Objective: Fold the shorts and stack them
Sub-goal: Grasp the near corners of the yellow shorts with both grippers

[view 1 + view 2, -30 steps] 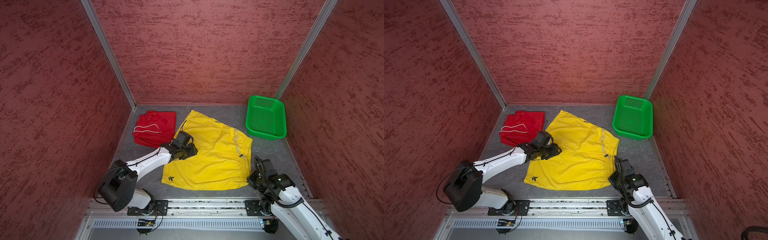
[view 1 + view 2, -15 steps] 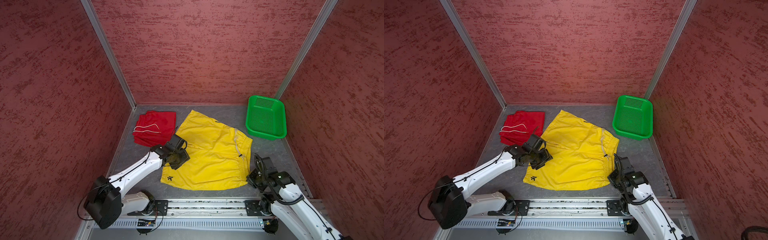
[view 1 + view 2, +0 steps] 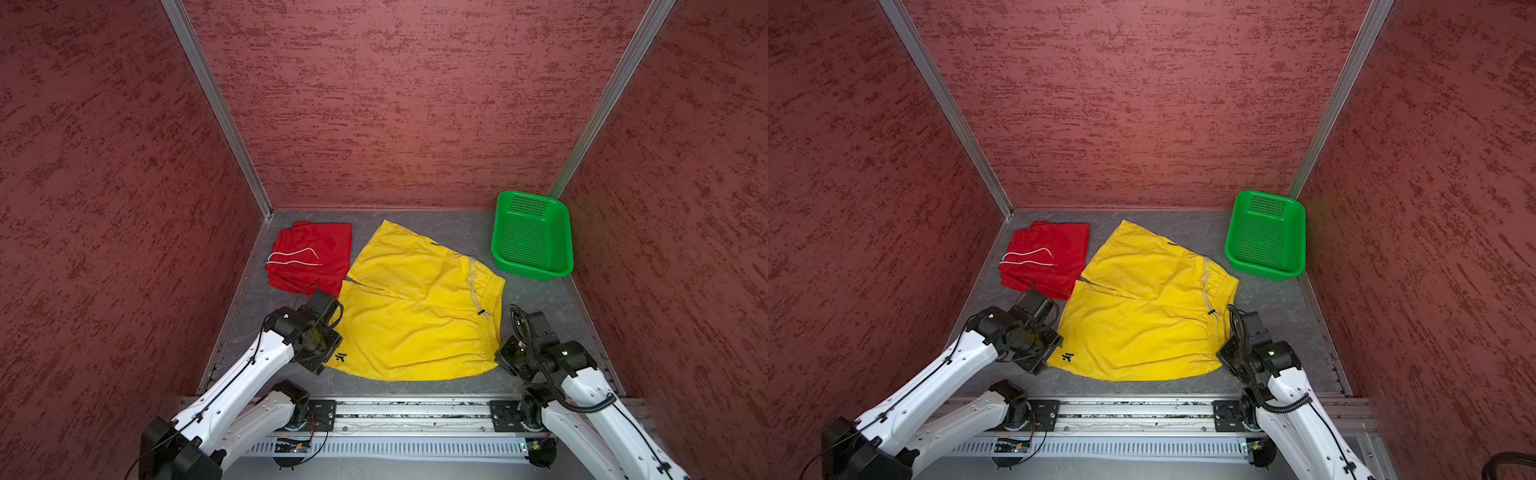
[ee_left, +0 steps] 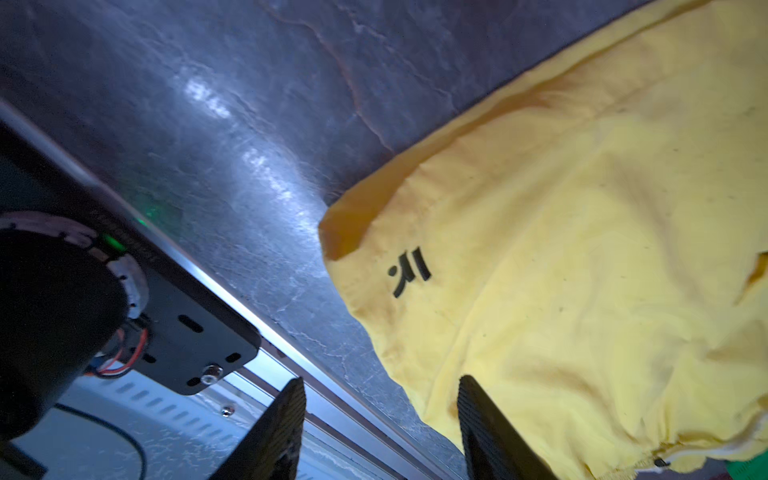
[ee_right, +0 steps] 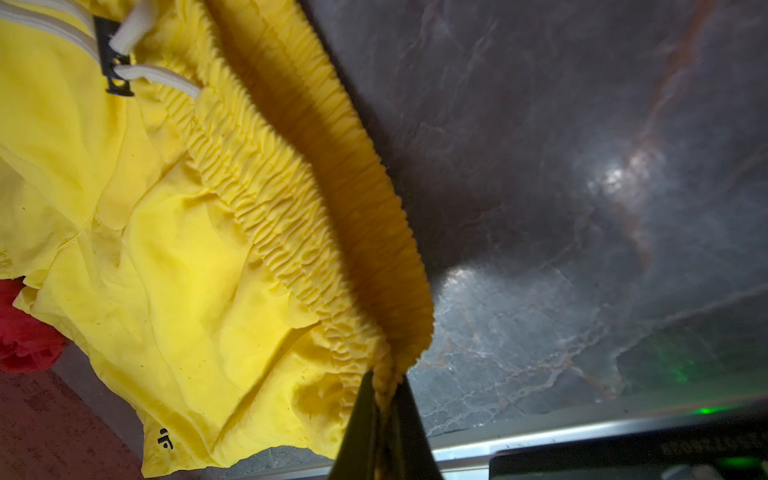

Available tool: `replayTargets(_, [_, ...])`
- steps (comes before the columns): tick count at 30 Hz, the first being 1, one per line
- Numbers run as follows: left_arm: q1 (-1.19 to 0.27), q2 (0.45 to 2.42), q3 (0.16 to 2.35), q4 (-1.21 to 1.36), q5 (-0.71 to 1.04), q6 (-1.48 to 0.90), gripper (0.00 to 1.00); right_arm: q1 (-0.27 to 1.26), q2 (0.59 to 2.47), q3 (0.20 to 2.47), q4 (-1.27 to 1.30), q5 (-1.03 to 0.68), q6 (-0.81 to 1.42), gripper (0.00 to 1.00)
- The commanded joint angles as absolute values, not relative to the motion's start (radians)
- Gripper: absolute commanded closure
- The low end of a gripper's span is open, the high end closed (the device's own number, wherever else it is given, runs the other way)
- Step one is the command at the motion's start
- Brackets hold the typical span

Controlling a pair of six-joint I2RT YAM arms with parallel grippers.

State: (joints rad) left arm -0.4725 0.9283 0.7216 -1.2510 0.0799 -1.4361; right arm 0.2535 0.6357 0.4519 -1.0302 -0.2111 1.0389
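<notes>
Yellow shorts point(image 3: 415, 316) are lying spread out mid-counter point(image 3: 552, 291), waistband point(image 5: 291, 199) facing the right arm and leg hems facing the left. Red shorts point(image 3: 311, 257) are sitting folded in the far-left corner, right against the yellow leg; can't tell if they're overlapping. Green basket point(image 3: 530, 194) is sitting far right, well apart from the red pair but close to the yellow waistband. Right pincer point(image 5: 384, 382) is clamping the near corner of the gathered waistband, jaws pinched tight on the elastic. Left pincer point(image 4: 380, 386) is hanging open over the near hem corner just beside the logo point(image 4: 409, 272), one finger over cloth, the other over bare counter, gripping nothing. Judging the step: we're setting up a two-corner hold for folding the yellow pair, with stacking it on the red one not yet done. The fabric is looking thin, light and limp, so it's going to sag between the hold points and likely slide on the smooth counter. The elastic band is giving the thickest bite. The hem is flat, so the left needs to be scooping both layers at the corner, or the top layer is going to peel away.
</notes>
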Motion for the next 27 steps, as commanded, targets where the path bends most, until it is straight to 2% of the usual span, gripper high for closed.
replayTargets(1, [-0.464,0.931,0.679,-1.292,0.06,-1.434,0.4,0.251,0.607,0.461,-1.08,-0.179,1.052,1.0])
replayTargets(16, [-0.446,0.971,0.533,-1.014,0.065,-1.389,0.42,0.252,0.6,0.439,-1.047,-0.208,1.049,1.0])
replayTargets(21, [-0.425,1.046,0.515,-0.975,0.054,-1.395,0.52,0.252,0.598,0.437,-1.054,-0.208,1.049,1.0])
replayTargets(24, [-0.422,1.081,0.521,-0.973,0.034,-1.392,0.61,0.252,0.608,0.44,-1.056,-0.216,1.037,1.0])
replayTargets(27, [-0.42,1.072,0.533,-1.019,0.005,-1.413,0.84,0.252,0.629,0.457,-1.075,-0.213,1.013,1.0])
